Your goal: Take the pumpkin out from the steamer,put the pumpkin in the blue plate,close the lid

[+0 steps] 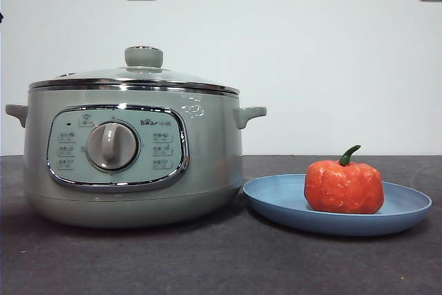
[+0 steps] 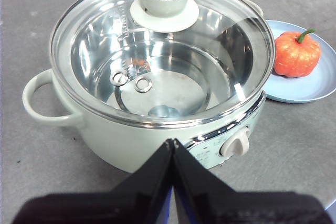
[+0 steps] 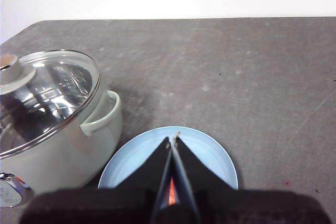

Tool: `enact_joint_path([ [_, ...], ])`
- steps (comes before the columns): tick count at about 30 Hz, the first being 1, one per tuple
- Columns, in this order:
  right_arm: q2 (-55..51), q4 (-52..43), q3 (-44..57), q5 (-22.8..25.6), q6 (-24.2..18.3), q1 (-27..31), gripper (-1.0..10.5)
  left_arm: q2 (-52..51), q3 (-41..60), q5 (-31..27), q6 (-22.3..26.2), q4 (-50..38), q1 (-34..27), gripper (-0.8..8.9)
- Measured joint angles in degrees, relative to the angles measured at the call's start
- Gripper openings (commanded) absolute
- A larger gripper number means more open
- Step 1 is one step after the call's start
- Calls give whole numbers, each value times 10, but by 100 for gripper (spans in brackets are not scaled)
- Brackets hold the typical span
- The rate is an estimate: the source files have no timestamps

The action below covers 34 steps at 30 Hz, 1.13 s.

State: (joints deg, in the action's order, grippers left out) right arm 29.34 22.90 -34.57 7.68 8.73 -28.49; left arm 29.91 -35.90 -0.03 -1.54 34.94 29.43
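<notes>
The right gripper (image 3: 173,139), jaws closed and empty, hides most of the pumpkin (image 1: 344,186) on the blue plate (image 1: 276,198). The left gripper (image 2: 172,142) is closed too, to the left of the steamer (image 1: 207,164), marked "Bear", lid (image 1: 143,67) on.

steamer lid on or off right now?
On. The lid sits flush on the steamer rim; through the glass the pot looks empty.

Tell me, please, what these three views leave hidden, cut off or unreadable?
- Pumpkin in the right wrist view: only an orange sliver shows; the shut right end effector covers the rest.
- Panel labels on the steamer in the front view: too small to read.
- Blue plate in the left wrist view: cut off by the picture's edge.
- Steamer in the right wrist view: cut off by the edge, as is its lid.
</notes>
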Motion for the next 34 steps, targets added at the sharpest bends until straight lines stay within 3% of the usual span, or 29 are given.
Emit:
enact_joint_path([
  [4,0,0,0,0,1,0,-17,-77,0,16,5,29,-42,-3],
  [12,0,2,0,0,1,0,-17,-251,30,22,9,-62,-258,-3],
  [15,0,2,0,0,1,0,-17,-280,87,22,20,-74,-306,-3],
  [24,0,2,0,0,1,0,-17,-296,300,20,24,-202,-333,-3],
  [34,0,2,0,0,1,0,-16,-296,344,21,13,-235,-333,-3],
])
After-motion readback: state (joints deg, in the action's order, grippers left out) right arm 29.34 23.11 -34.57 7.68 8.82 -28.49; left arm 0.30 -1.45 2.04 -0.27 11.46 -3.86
